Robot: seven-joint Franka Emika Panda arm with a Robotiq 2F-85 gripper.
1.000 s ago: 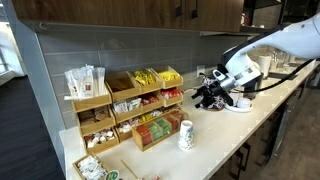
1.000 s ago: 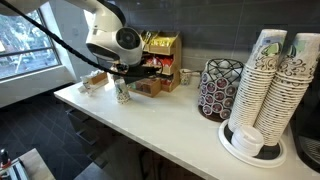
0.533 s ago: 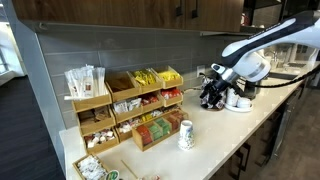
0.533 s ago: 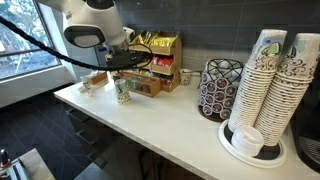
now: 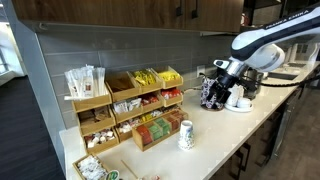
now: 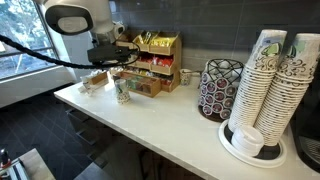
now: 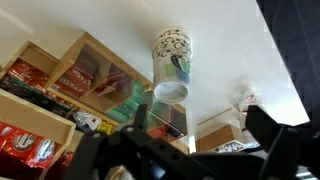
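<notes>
**Item:** printed paper cup (image 7: 172, 62), single, upside down on the white counter (image 7: 232, 28).

**Handling (judged):** light, thin-walled and easily crushed or tipped, with a smooth, slightly slick skin. It is best taken across the mid-wall, above the rim, with a gentle squeeze.

**Gripper (image 7: 200, 125):** the fingers (image 7: 262, 122) are spread wide and hold nothing.

**Position:** the cup is well apart from the fingertips, beyond and below them. It is not between them and sits nearer the left-hand finger in the wrist view.

**Adjacent:** the wooden organiser of tea packets (image 7: 85, 75) stands just beside the cup.
</notes>
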